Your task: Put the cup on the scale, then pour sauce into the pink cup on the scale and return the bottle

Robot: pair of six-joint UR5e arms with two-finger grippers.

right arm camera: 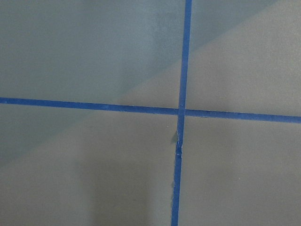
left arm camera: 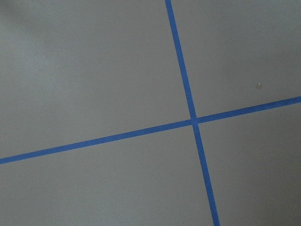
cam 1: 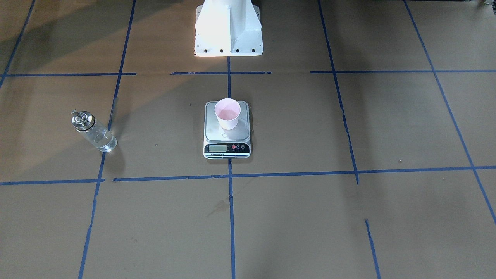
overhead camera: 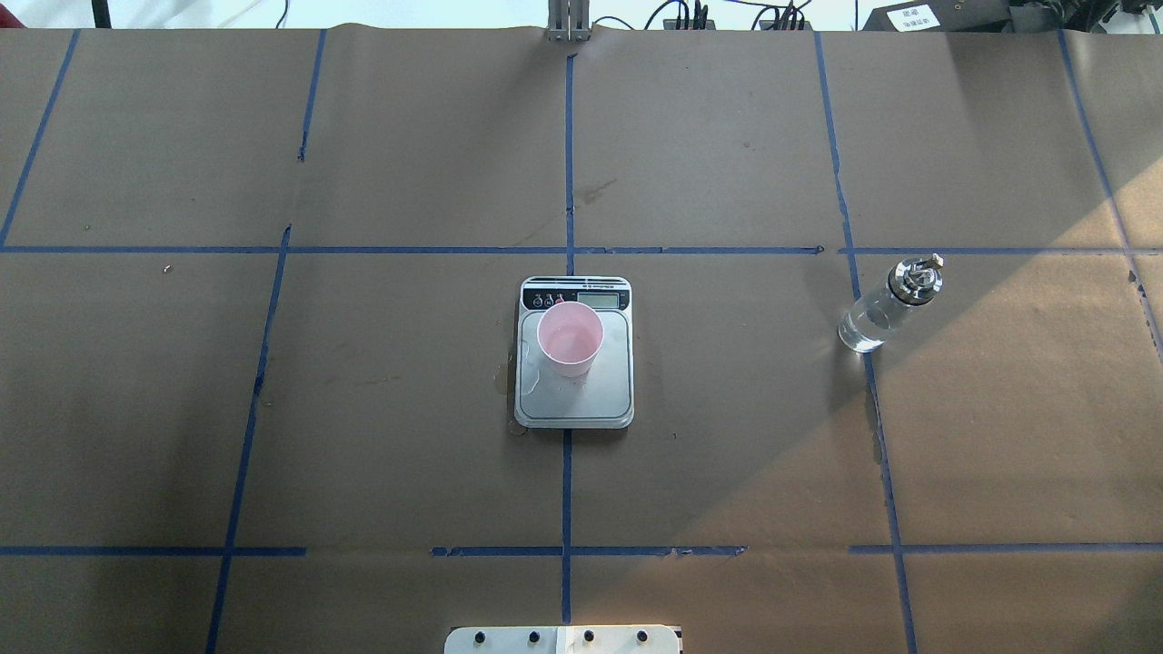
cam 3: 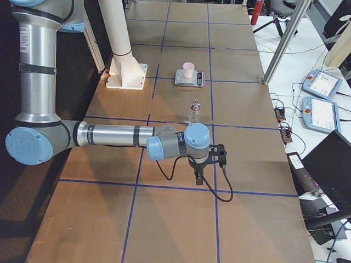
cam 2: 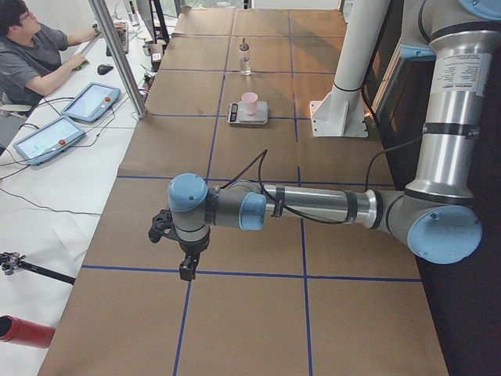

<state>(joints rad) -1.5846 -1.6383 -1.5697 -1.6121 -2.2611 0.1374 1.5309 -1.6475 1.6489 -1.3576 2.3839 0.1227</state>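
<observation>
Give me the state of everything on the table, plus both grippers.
Flat steel-topped kitchen scale: loaded; display unreadable.
Small pale pink tapered cup: upright on the scale, apparently some liquid inside.
Clear glass bottle with silver cap: standing on table, capped, ungripped.
Left gripper: holding nothing; open or shut unclear.
Right gripper: same.

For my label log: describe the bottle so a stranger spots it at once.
Find the central scale carrying the pink cup. The bottle stands alone toward the robot's right of it. It alone is clear glass with a shiny silver spouted cap.
</observation>
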